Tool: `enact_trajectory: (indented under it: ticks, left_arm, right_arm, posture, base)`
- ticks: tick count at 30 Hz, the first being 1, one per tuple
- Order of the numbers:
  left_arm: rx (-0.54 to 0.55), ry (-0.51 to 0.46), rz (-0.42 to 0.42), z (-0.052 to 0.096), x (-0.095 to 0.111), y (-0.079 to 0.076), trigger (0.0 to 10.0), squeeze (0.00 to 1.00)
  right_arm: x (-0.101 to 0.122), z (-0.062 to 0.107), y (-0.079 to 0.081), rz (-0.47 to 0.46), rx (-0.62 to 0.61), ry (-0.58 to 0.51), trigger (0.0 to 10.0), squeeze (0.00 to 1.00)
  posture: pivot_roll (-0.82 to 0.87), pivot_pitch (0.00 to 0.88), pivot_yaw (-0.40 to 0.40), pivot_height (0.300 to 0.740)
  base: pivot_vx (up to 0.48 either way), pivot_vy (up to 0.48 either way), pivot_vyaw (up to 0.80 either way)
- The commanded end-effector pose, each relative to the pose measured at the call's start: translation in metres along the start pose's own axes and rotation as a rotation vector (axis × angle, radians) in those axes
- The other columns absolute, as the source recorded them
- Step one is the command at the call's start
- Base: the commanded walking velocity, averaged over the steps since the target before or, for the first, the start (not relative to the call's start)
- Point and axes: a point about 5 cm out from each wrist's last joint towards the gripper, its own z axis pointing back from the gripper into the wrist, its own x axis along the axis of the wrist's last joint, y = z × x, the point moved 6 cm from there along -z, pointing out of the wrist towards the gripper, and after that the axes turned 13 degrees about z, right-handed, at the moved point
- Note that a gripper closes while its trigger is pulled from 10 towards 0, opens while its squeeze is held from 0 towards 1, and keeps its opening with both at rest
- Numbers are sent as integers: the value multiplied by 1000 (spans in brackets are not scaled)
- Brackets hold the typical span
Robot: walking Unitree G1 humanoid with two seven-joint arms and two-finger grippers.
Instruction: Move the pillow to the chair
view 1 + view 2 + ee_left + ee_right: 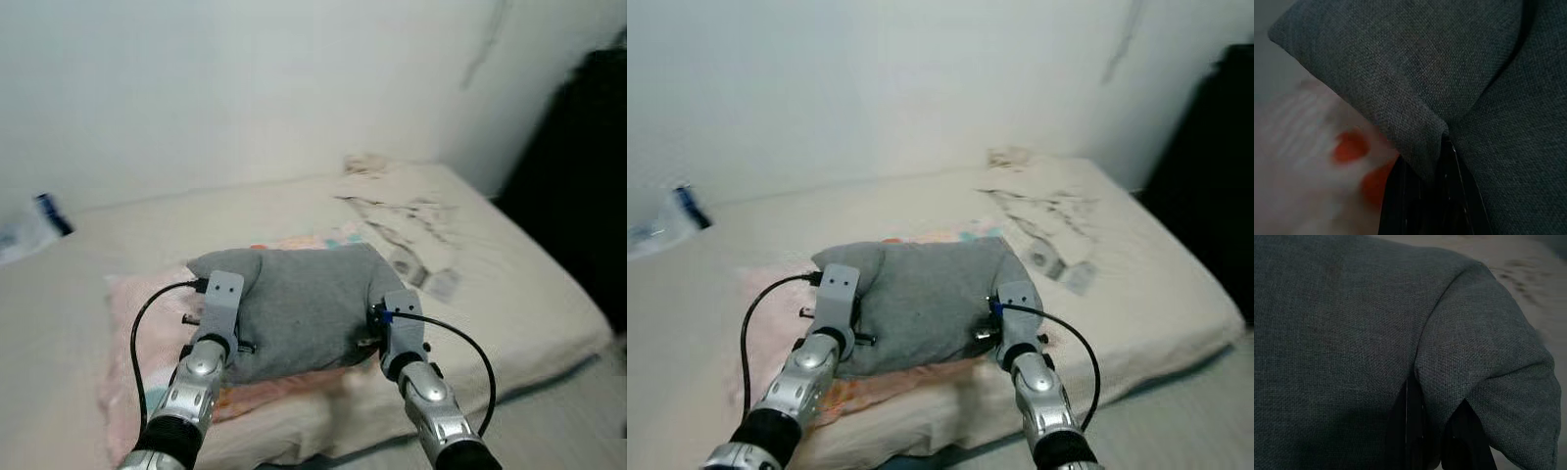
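Note:
A grey fabric pillow (299, 304) is held above a pink patterned blanket (137, 323) near the front edge of the bed. My left gripper (1442, 161) is at the pillow's left side, shut on a pinched fold of its cover. At the pillow's right side, my right gripper (1437, 401) is shut on another fold, which bulges between its two black fingers (1410, 431). Both silver arms reach forward from below, and the fingertips are buried in the fabric in the eye views.
The beige mattress (519, 294) stretches back to a white wall. A crumpled patterned cloth (411, 225) lies at its far right. A blue and white object (39, 220) sits at the far left. A dark mass (578, 176) stands right of the bed.

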Motion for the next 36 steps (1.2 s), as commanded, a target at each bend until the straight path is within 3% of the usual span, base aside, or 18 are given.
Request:
enact_trajectory:
  ticks: [1, 9, 18, 26, 36]
  left_arm:
    - [2, -55, 5, -4, 17, 0, 10000, 0]
    - [6, -55, 68, -4, 20, -1, 10000, 0]
    - [19, -31, 41, 3, 3, 3, 10000, 0]
    - [31, -29, 36, 4, 3, 11, 10000, 0]
    - [-3, 12, 79, 4, -4, -2, 10000, 0]
  right_arm:
    - [5, -2, 6, 10, 27, -17, 10000, 0]
    - [7, -6, 3, -2, 23, -11, 10000, 0]
    - [-6, -2, 5, -9, -3, 28, 10000, 0]
    - [-6, -2, 3, -11, -13, 29, 10000, 0]
    - [-8, -3, 6, -5, -12, 43, 10000, 0]
  posture:
    - [54, 32, -15, 740]
    - [51, 41, -15, 740]
    - [63, 59, -8, 740]
    - [60, 59, -2, 740]
    - [55, 56, -1, 740]
  base:
    - [0, 0, -800]
    - [0, 0, -800]
    - [0, 0, -800]
    - [0, 0, -800]
    - [0, 0, -800]
